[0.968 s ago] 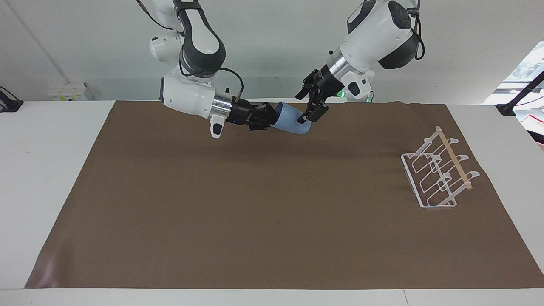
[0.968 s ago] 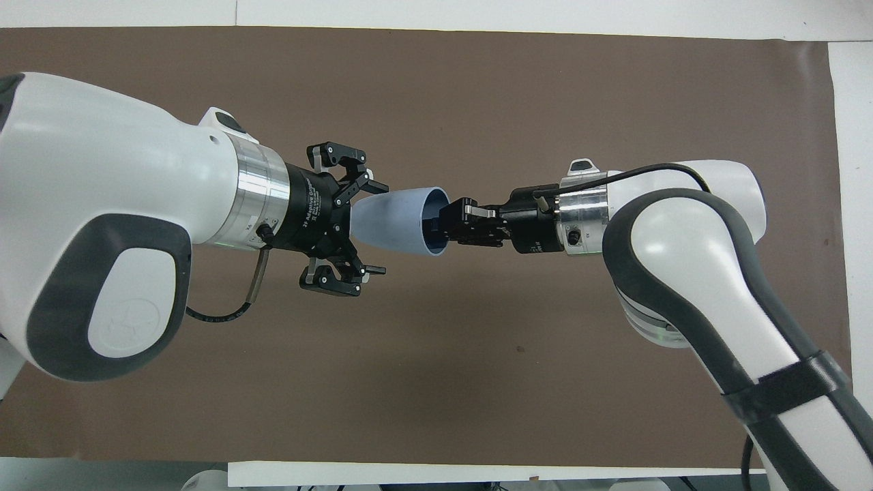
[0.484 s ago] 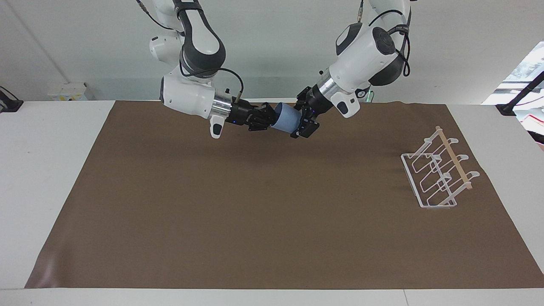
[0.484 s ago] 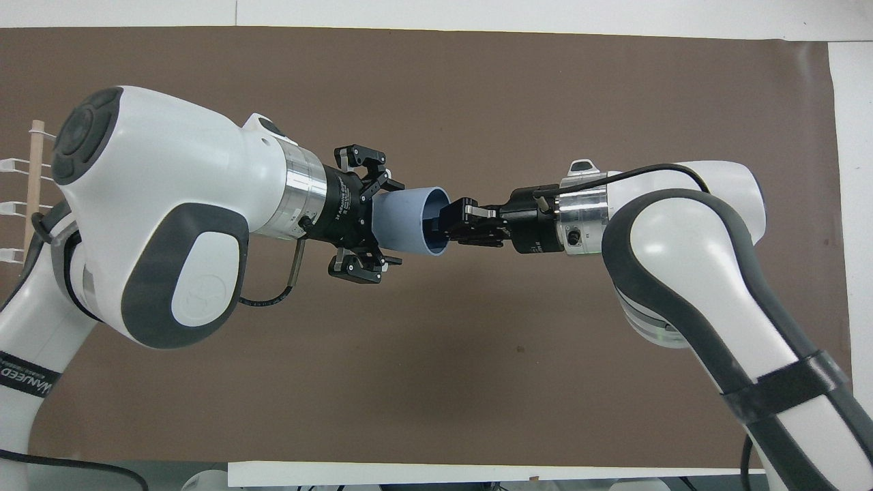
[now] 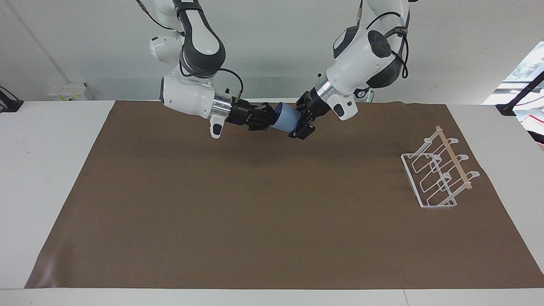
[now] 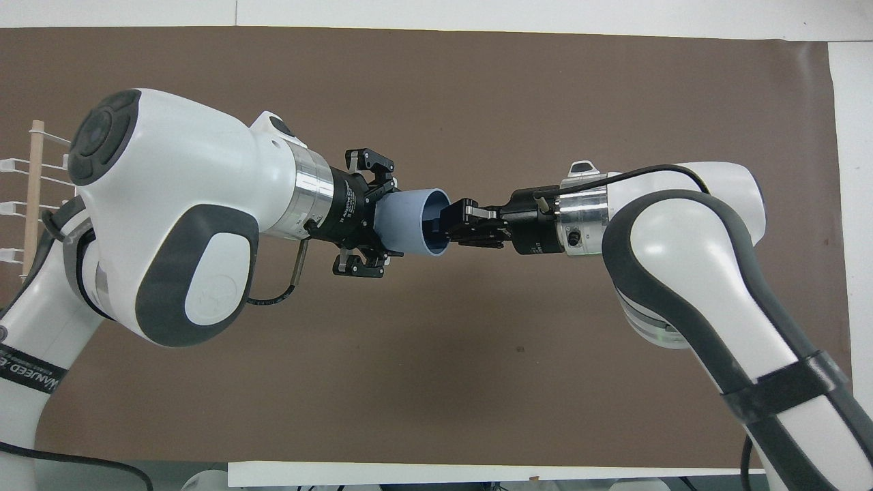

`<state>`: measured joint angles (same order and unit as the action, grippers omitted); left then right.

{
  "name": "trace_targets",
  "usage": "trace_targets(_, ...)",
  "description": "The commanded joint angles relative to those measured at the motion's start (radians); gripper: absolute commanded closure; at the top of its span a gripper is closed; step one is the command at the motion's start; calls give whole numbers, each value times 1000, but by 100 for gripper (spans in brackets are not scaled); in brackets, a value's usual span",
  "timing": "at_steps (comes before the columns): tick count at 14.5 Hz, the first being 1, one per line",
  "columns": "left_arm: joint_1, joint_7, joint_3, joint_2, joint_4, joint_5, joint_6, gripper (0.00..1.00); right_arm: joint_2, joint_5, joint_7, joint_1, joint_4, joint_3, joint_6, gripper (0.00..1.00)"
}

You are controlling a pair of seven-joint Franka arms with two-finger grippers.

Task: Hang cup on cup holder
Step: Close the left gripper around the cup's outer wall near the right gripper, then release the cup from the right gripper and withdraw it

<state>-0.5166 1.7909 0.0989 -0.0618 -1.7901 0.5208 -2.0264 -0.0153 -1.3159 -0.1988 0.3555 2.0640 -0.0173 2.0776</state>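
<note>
The light-blue cup [image 5: 285,118] is held on its side in the air over the middle of the brown mat. My right gripper [image 5: 267,118] is shut on the cup's rim, with one finger inside the mouth; it also shows in the overhead view [image 6: 447,228]. My left gripper [image 5: 300,121] is closed on the closed end of the cup [image 6: 406,221]; it shows in the overhead view too [image 6: 378,218]. The white wire cup holder [image 5: 440,174] with its wooden rod stands at the left arm's end of the table, with nothing on it.
A brown mat [image 5: 255,212] covers most of the white table [image 5: 51,170]. The holder's rod and prongs show at the overhead view's edge [image 6: 34,191], partly hidden by my left arm.
My left gripper has moved in onto the cup's closed end, and its fingers have now closed on it. My right gripper and the cup have stayed in place.
</note>
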Motion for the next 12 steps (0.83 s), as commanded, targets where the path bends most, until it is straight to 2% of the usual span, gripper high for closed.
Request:
trace_targets(1, -19, -28, -7, 22, -31, -5, 3, 100, 8, -20, 19, -15, -1, -4, 9, 90)
trace_targets(2, -11, -25, -7, 22, -26, -5, 12, 100, 8, -20, 21, -15, -4, -4, 9, 87)
trace_targets(3, -7, -19, -8, 23, -23, -5, 32, 100, 6, -19, 18, -19, -5, -4, 9, 72)
trace_targets(4, -2, -9, -14, 23, -19, -5, 55, 100, 6, -14, 16, -24, -7, -3, 9, 5)
trace_targets(5, 12, 14, -18, 25, -8, -15, 83, 100, 6, -8, 21, -45, -16, -1, 7, 1)
trace_targets(6, 35, 33, -19, 25, 1, -34, 112, 100, 6, -5, 22, -73, -27, -1, 1, 1)
trace_targets(8, 59, 79, -19, 23, 11, -230, 156, 100, 21, 58, 36, -146, -39, 3, -11, 1)
trace_targets(11, 104, 87, -19, 34, -5, -488, 256, 100, 58, 353, 50, -321, -86, 5, -76, 1)
trace_targets(12, 105, 81, -19, 36, -2, -598, 303, 100, 57, 491, 50, -372, -120, 5, -109, 1)
